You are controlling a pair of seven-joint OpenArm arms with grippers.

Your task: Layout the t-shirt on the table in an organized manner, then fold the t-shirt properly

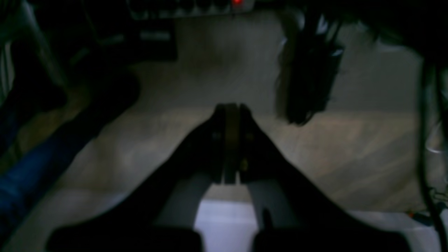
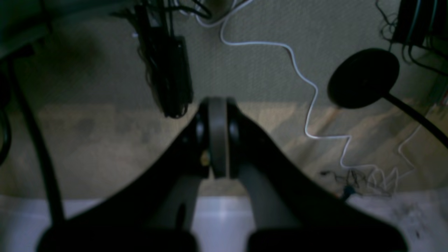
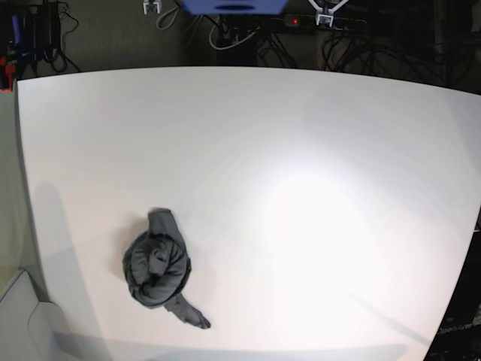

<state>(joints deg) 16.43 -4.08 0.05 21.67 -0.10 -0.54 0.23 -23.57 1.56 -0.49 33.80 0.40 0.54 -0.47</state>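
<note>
The t-shirt point(image 3: 157, 269) lies bunched into a tight, twisted ball on the tabletop point(image 3: 301, 188), toward the near edge on the base view's left side, with one loose tail of cloth trailing out toward the front edge and another short flap poking up behind it. Nothing about it is laid out yet: no sleeve, hem or neck label can be picked out in the knot, so the spreading step appears not to have begun. Only the tips of both grippers show at the top edge of the base view, and both wrist cameras look out past the tabletop's rim at the carpeted floor point(image 2: 87, 147), which suggests the arms are parked low and back, clear of the work surface, probably a rest pose. The left claw point(image 1: 231, 115) has its jaws pressed together with nothing between them; the right claw point(image 2: 217, 112) is likewise closed tight and empty. Beyond the right claw, a white cable point(image 2: 308, 105) snakes over the floor beside a dark round stand base point(image 2: 364, 77). There are no containers anywhere in view. Since the shirt sits on the right arm's side, that arm seems the likelier one to reach it first.
</note>
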